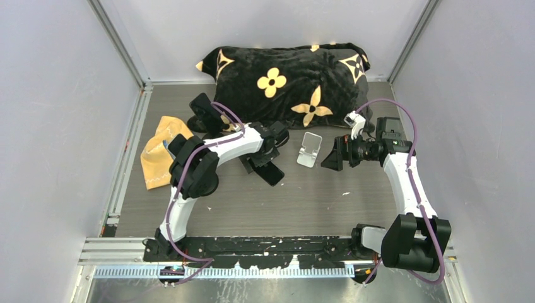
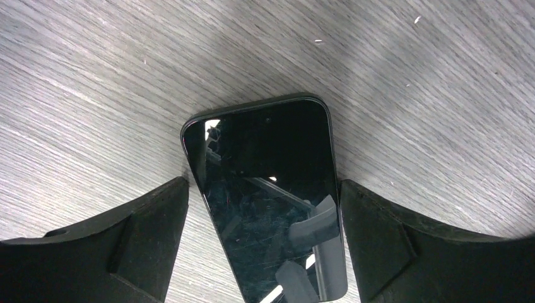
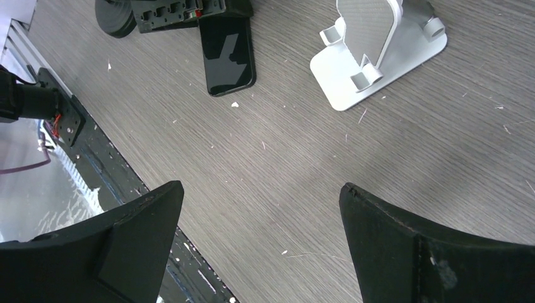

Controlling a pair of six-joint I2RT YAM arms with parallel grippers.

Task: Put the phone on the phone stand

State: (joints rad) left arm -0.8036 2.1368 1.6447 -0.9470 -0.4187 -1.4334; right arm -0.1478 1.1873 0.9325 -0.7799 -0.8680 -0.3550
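The black phone (image 2: 268, 189) lies flat, screen up, on the grey wood-grain table. My left gripper (image 2: 262, 189) is open and low over it, one finger on each side of the phone's long edges. The phone sits slightly skewed between them. In the top view the left gripper (image 1: 268, 165) and phone (image 1: 274, 174) are left of the silver phone stand (image 1: 309, 149), which stands empty. My right gripper (image 1: 329, 155) is open and empty just right of the stand. The right wrist view shows the stand (image 3: 372, 57) and the phone (image 3: 227, 53) beyond the open gripper (image 3: 262, 189).
A black blanket with yellow flowers (image 1: 290, 76) lies at the back, close behind the stand. A yellow cloth (image 1: 161, 151) lies at the left. The metal rail at the table's near edge (image 3: 63, 120) shows in the right wrist view.
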